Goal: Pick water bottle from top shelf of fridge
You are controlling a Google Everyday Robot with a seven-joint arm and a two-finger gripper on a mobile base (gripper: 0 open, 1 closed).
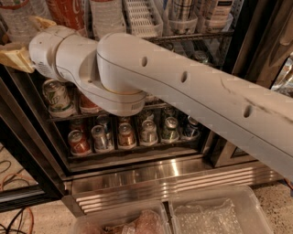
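Observation:
The fridge (pixel 174 176) stands open in front of me, with its ribbed steel base panel low in view. On the top shelf (pixel 197 39), a clear ribbed water bottle (pixel 18 23) stands at the far left. A second clear bottle (pixel 107 16) stands right of a red cola bottle (pixel 68 11). My gripper (pixel 27 41) is at the upper left at the end of the thick white arm (pixel 183 87). Its tan fingers (pixel 16 58) are spread apart beside the left water bottle. I cannot tell whether they touch it. The bottle's cap is out of view.
Racks of small cans (pixel 126 135) fill the lower shelves behind the arm. An empty white lane tray (pixel 142 16) sits on the top shelf. The black door frame (pixel 256 41) stands on the left. Clear plastic bins (pixel 215 215) lie on the floor below. Cables (pixel 13 178) lie at the lower left.

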